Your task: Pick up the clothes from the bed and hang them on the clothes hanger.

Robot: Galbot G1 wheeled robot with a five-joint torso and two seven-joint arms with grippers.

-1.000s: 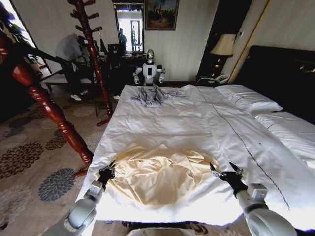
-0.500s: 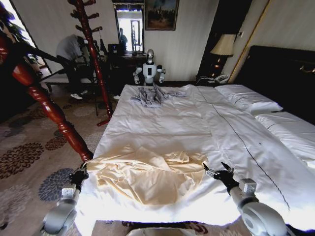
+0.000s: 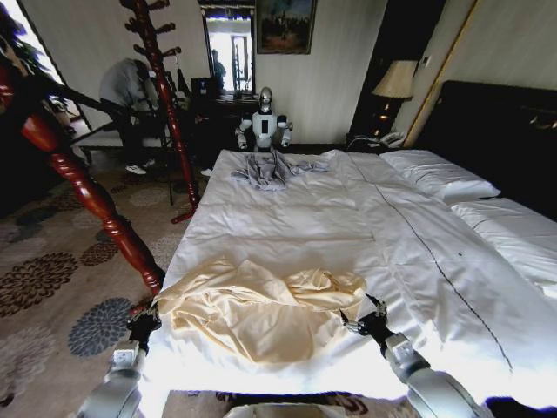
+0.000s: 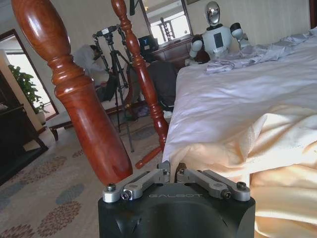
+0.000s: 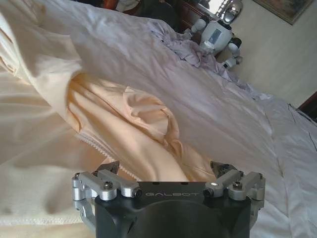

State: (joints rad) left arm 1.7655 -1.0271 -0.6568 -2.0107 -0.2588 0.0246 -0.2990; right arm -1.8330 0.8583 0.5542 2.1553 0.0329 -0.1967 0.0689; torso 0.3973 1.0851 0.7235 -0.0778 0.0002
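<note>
Barely begun — pale cream-yellow thin-fabric shirt [image 3: 261, 306] on the white-sheeted bed [image 3: 348, 218], unhung; left gripper [image 4: 171, 173] jaws pinched shut at its edge, right gripper [image 5: 166, 171] jaws spread open over it.

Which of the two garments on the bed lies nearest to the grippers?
The cream-yellow shirt, at the near end of the bed, between both grippers. The grey garment lies at the far end.

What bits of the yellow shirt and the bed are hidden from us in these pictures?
1. Head view: the clothes lie bunched, so their own folds hide the sleeves and collar.
2. Right wrist view: the open right pincer and its black body cover the cloth nearest it.
3. Left wrist view: the shut left pincer hides the bit of cloth it grips.
4. Head view: the bed is cut off by the right edge.
</note>
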